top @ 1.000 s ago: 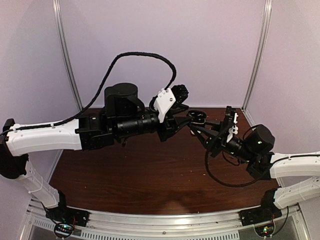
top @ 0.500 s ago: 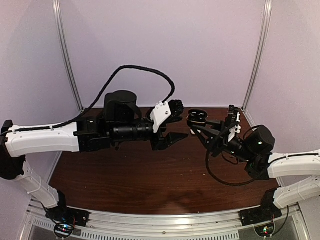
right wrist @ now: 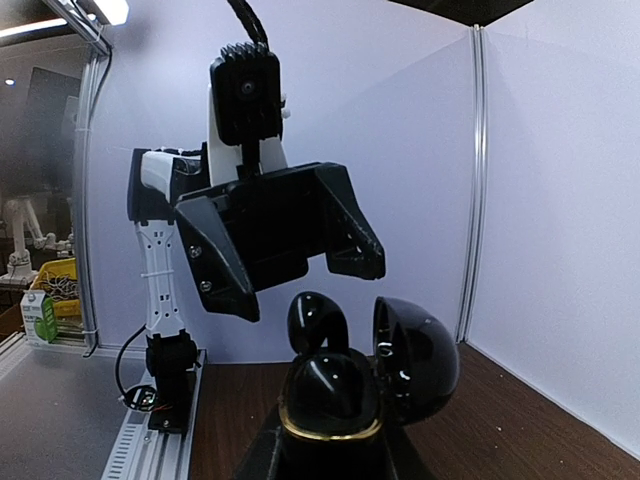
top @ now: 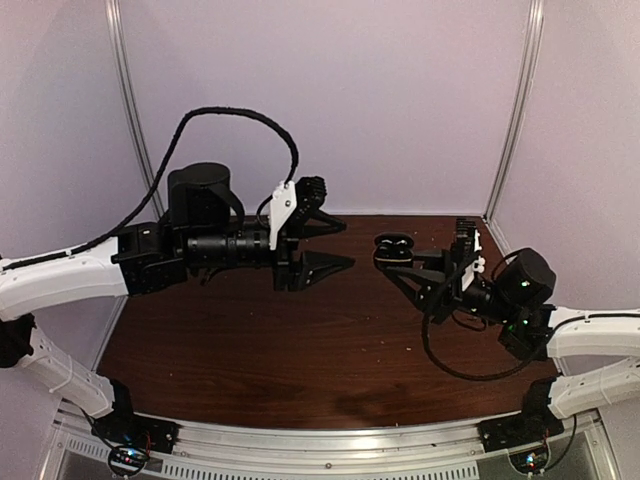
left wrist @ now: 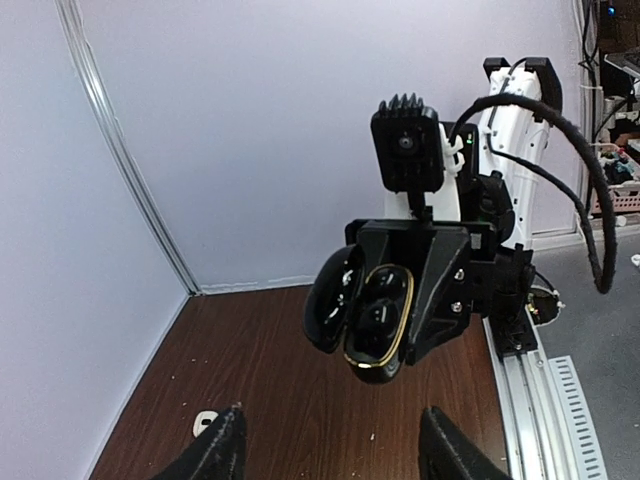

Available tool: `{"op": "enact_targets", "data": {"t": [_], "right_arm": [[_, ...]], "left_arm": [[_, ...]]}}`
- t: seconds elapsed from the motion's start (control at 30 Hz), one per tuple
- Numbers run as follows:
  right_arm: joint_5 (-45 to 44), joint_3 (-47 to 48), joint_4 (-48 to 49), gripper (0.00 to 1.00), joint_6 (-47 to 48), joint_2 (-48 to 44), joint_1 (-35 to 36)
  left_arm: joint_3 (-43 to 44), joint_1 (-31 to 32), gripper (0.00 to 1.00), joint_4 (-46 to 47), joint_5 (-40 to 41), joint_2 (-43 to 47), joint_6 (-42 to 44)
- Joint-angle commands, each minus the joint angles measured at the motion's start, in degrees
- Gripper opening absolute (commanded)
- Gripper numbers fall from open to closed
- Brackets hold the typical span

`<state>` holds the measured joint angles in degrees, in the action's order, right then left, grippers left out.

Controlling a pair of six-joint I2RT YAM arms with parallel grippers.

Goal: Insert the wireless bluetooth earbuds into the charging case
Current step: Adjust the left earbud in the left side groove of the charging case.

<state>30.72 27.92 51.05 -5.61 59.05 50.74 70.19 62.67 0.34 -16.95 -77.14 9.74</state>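
My right gripper (top: 400,262) is shut on a black charging case (top: 394,245) with a gold rim and holds it above the table, lid open. In the left wrist view the case (left wrist: 377,312) faces me with two black earbuds (left wrist: 366,287) seated in it. In the right wrist view one black earbud (right wrist: 318,322) stands up out of the case (right wrist: 335,398) beside the lid (right wrist: 418,360). My left gripper (top: 322,245) is open and empty, well left of the case. A small white object (left wrist: 203,422) lies on the table.
The brown wooden table (top: 300,340) is walled by pale panels at the back and sides. A metal rail (top: 330,440) runs along the near edge. The left arm's black cable (top: 240,120) loops above it.
My left gripper has pulled back to the left, away from the case, and opened wider. My right gripper still holds the case in nearly the same place.
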Motion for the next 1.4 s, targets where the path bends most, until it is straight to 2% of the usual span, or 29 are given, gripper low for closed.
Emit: {"op": "enact_targets", "data": {"t": [0.0, 0.37, 1.0, 1.23, 1.37], "right_arm": [[2.95, 0.81, -4.07, 0.0, 0.87, -1.9, -0.23], [5.2, 1.39, -5.56, 0.0, 0.78, -1.14, -0.2], [6.04, 1.31, -5.16, 0.0, 0.77, -1.76, 0.06], [4.96, 1.03, -5.28, 0.0, 0.84, -2.34, 0.02], [2.47, 0.46, -5.97, 0.0, 0.23, -2.91, 0.06]], "left_arm": [[2.99, -0.45, 0.61, -0.07, -5.29, -0.14, -3.95], [6.67, -0.45, 0.62, 0.43, -9.91, -4.58, -7.31], [8.07, -0.45, 0.59, -0.82, -3.78, -8.73, -8.96], [7.23, -0.45, 0.59, -1.8, -5.44, -7.58, -7.95], [4.88, -0.49, 0.62, 1.05, -5.93, -4.4, -7.25]]}}
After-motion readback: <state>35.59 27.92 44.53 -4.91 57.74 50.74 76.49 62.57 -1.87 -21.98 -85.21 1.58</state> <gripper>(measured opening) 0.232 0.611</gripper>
